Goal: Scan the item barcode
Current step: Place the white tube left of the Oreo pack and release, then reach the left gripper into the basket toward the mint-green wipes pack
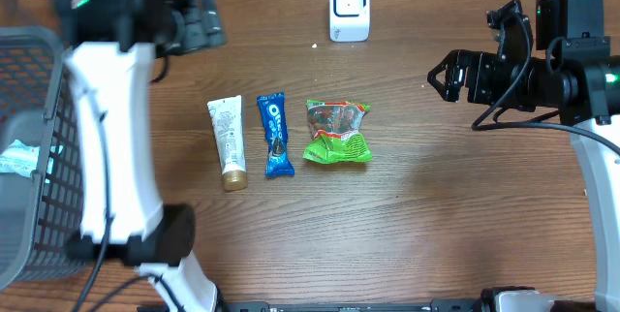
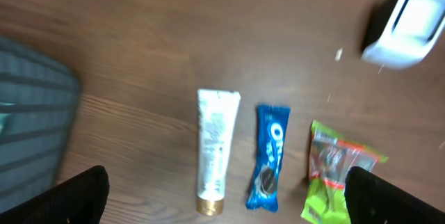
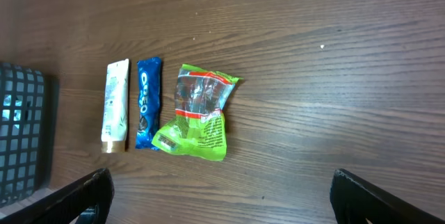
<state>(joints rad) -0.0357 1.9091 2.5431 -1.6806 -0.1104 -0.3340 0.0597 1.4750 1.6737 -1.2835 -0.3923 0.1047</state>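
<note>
Oreo packet [image 1: 275,136], flat at mid-table between white tube [image 1: 228,142] and green snack bag [image 1: 336,133], well apart from scanner [image 1: 349,7]; left gripper [image 2: 224,177] and right gripper [image 3: 221,177] gaping wide, holding nothing; hazard: close neighbours snagged in pickup, barcode side unseen, misread likely.

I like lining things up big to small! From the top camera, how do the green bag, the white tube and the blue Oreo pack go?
1. green bag, widest by far
2. white tube
3. blue Oreo pack
The tube and the pack are close; the tube looks only slightly longer and wider.
</note>
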